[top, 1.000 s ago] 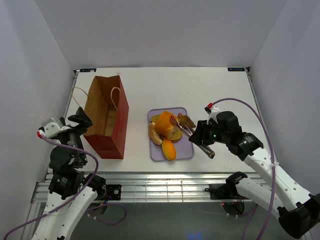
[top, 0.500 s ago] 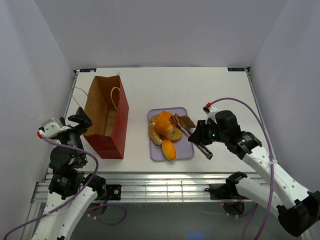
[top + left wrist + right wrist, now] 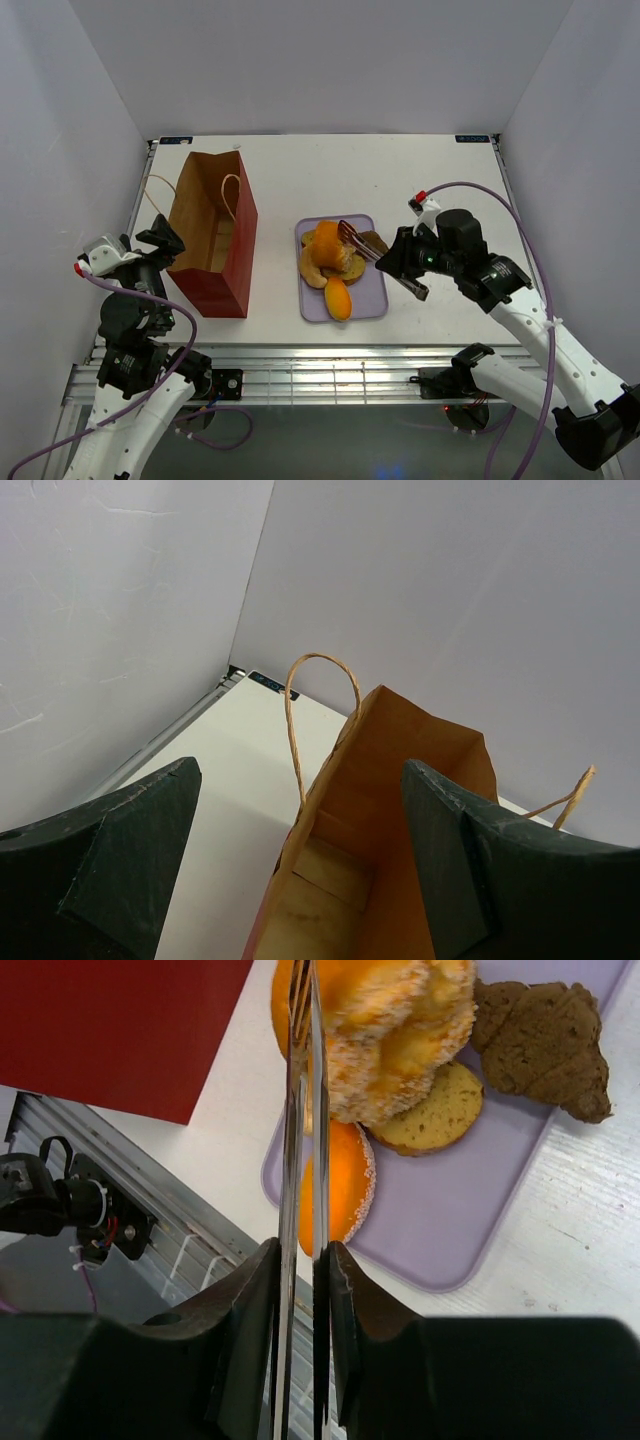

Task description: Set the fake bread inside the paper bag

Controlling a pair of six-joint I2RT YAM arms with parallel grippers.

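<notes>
Lavender rectangular plastic tray sits mid-table in the overhead view, heaped with the fake bread. These toy pieces look light, stiff and rounded, and are likely to slip from thin blades unless pinched across a narrow waist. The tall reddish-brown paper bag stands just to its left, mouth up, near the side edge of the white table. Bare table lies between them, so a short lift-and-cross looks feasible. The left end effector hangs beside the bag.

Left wrist view: its fingers are spread wide and hold nothing. The bag's thin cord handle arches over the mouth and could snag a drop.

Right wrist view: the right end effector is clamped on thin metal tongs. Their blades are squeezed nearly together alongside the sugar-crusted orange croissant; whether they grip it I cannot tell. The near table edge lies close.
</notes>
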